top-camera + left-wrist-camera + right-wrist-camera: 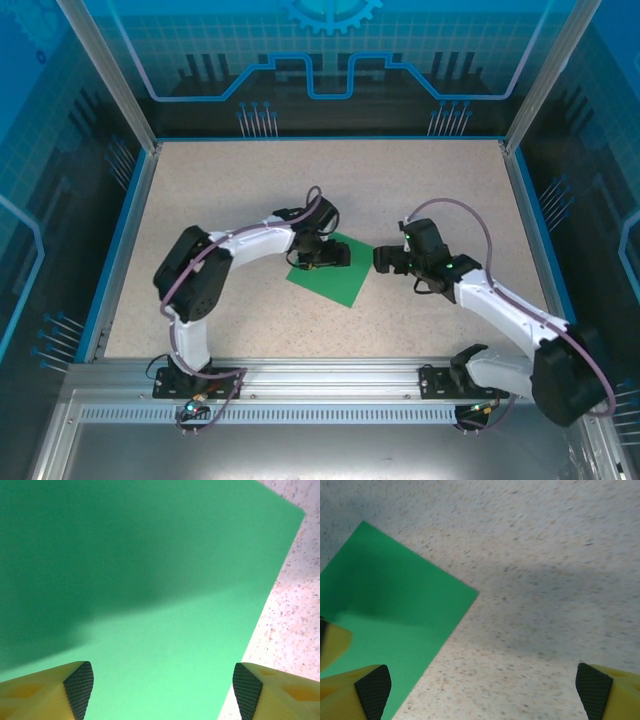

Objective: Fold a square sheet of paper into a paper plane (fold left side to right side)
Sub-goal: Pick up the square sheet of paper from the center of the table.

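Here, from above, the square sheet of paper (335, 283) flat on the counter (250, 190) like a diamond, my left tool (322, 256) released over its upper corner, my right tool (384, 260) spread wide beside its right corner, wrist views add dark textured pads (80, 690).

A flat beige tabletop (220, 200) speckled with dark flecks, edged by a blue rim (118, 250), carries a thin, bright green square sheet of paper (338, 282), lying flat near the middle, its corners turned like a diamond's
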Controlling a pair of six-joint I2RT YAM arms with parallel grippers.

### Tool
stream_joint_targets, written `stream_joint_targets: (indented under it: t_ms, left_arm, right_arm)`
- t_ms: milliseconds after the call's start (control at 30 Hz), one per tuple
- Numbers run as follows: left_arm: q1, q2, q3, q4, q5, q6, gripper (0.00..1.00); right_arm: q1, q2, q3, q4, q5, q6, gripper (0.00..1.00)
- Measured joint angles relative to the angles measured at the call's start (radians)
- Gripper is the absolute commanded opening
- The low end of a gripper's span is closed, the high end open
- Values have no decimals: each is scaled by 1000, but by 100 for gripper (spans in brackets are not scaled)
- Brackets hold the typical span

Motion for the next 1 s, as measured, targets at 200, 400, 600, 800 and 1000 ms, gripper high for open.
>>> stream_joint_targets:
  t_ms: [200,400,600,800,1000]
  left_arm:
    - [112,-119,-126,30,19,-4,70]
    - [125,-81,-153,50,38,-3,64]
    - [124,-34,-155,57,41,-3,57]
    - [125,-32,-170,84,41,-5,48]
    - [125,-32,-182,112,45,-6,46]
  right_arm:
    - [92,274,145,3,31,39,99]
    - [113,504,288,2,63,61,99]
    - [119,639,381,-17,72,76,99]
    - [160,665,408,-23,51,88,94]
    - [208,665,409,-10,14,99,81]
